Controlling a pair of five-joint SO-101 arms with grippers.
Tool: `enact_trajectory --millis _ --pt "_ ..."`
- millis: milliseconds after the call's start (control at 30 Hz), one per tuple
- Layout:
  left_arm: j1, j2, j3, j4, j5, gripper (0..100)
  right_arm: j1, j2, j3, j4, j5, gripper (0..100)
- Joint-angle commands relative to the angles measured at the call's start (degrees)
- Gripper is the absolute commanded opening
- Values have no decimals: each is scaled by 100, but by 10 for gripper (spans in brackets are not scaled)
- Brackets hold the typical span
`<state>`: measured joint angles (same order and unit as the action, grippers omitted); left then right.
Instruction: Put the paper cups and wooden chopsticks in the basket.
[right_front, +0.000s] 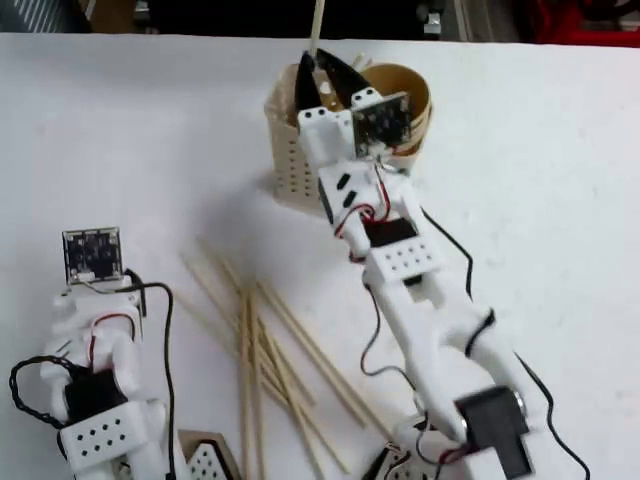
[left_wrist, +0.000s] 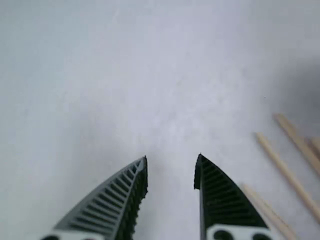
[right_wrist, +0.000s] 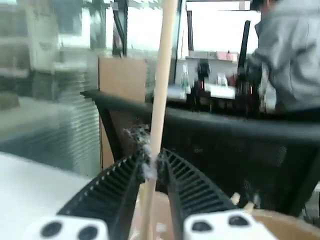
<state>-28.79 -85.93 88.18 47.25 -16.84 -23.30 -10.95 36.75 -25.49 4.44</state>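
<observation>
The right jaws are clamped on one chopstick (right_wrist: 162, 75), which stands close to upright between them, directly above the basket (right_front: 290, 165) at the far middle of the surface (right_front: 540, 180). I can't follow that stick end to end. Its top runs out of frame in both the high view and the right wrist view, and its lower end drops behind the jaws.

From my overhead feed the right arm (right_front: 405, 262) lies across the basket's mouth, so most of what is inside is covered. A brown paper cup (right_front: 408, 90) peeks out past the wrist on the basket's right. It looks to be sitting in the basket, though with the arm in front it could be just behind it.

The left jaws stand apart with nothing between them, low over bare surface. The ends of the loose chopsticks (left_wrist: 287, 173) lie just beside one tip, cut off at the frame edge. From above, the loose chopsticks (right_front: 262, 350) form a crossed heap between the two arms toward the near edge. The left arm (right_front: 95, 340) sits folded at the near left corner.

The surface is plain white. Beyond it my right wrist feed shows a black mesh panel (right_wrist: 225, 150), a cardboard sheet (right_wrist: 120, 85) and bright windows (right_wrist: 220, 25).
</observation>
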Motion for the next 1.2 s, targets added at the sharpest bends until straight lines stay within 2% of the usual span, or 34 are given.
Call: enact_trajectory --millis 0,67,133,233,367,500,633,733,833,1000,1167 --pt "-22 -84 -53 -149 -44 169 13 189 -334 -75 0 77" --pt "-22 -84 -53 -149 -44 169 -13 119 -325 110 -9 145" --pt "-22 -84 -53 -149 -44 169 -136 -119 -352 716 -9 170" --pt "-22 -84 -44 -149 -53 169 -374 -752 -334 1903 -9 135" --pt "-22 -84 -44 -149 -53 169 -743 -1736 -325 3829 -53 17" --pt "-22 -84 -53 -149 -35 169 -1042 -2624 -193 6044 -941 34" --pt "40 -84 -70 -149 -53 170 -1033 -3310 167 7442 -1020 18" --pt "470 -84 -79 -149 -62 180 -866 -3600 747 7574 -1020 18" --pt "743 -84 -220 -18 -26 234 -541 -3679 1354 7116 -1020 18" --pt "752 -66 -651 457 -44 246 -119 -3697 1723 6624 -1064 18" --pt "752 -66 -756 475 -53 246 -127 -3670 1723 5710 -1064 18"
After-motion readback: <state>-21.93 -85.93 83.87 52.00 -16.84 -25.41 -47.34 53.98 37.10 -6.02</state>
